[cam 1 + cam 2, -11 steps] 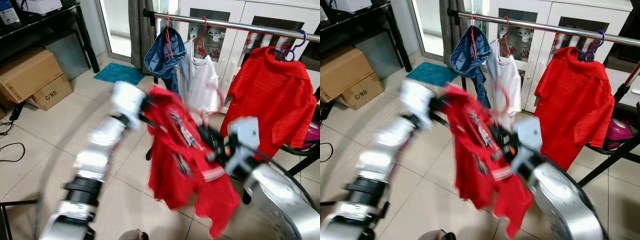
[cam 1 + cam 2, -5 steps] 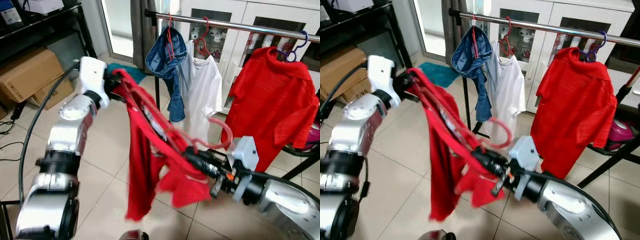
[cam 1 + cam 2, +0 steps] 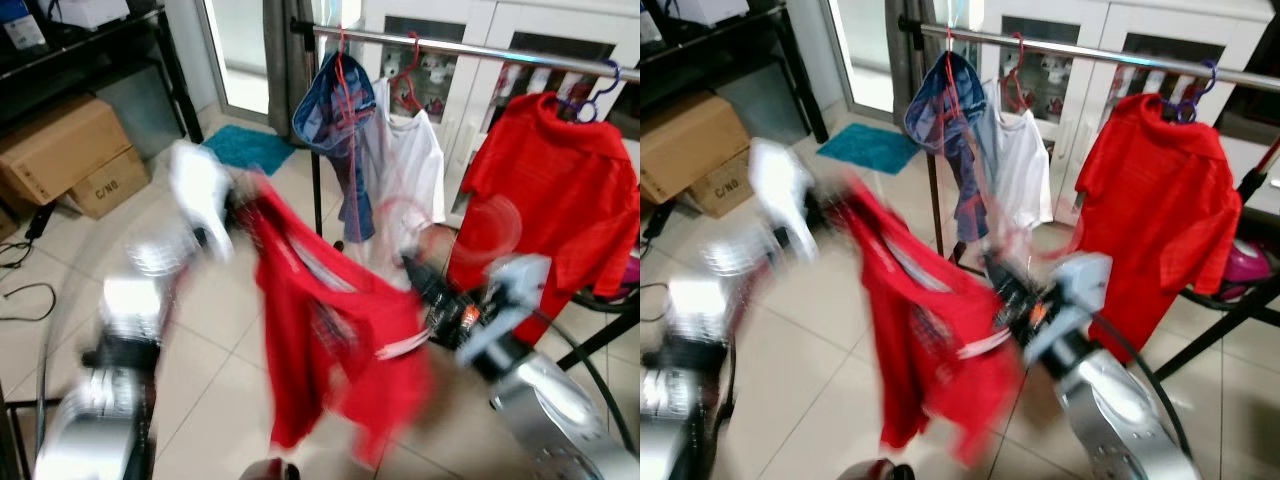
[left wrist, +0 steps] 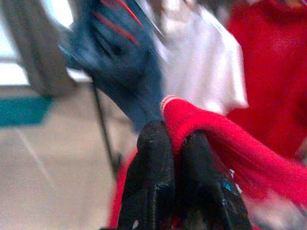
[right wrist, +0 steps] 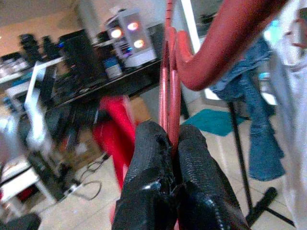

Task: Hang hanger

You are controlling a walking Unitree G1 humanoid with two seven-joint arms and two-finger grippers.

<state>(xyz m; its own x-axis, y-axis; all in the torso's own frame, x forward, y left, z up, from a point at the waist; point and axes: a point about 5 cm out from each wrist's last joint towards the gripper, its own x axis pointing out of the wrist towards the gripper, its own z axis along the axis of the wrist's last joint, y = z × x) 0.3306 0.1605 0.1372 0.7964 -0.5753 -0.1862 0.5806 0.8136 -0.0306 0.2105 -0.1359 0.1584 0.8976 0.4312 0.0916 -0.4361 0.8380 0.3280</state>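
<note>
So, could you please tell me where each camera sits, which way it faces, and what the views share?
Left eye view: on the head, looking forward and down at the clothes rail; both silver arms show, blurred.
Right eye view: beside it, same scene.
Left wrist view: along the left hand, shut on the red shirt.
Right wrist view: along the right hand, shut on the red hanger.
Shared: the blue garment appears in all four.

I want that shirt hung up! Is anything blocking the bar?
Nothing solid blocks it. The rail has a bare stretch between the white T-shirt and the hung red shirt, above the pink hanger.
</note>
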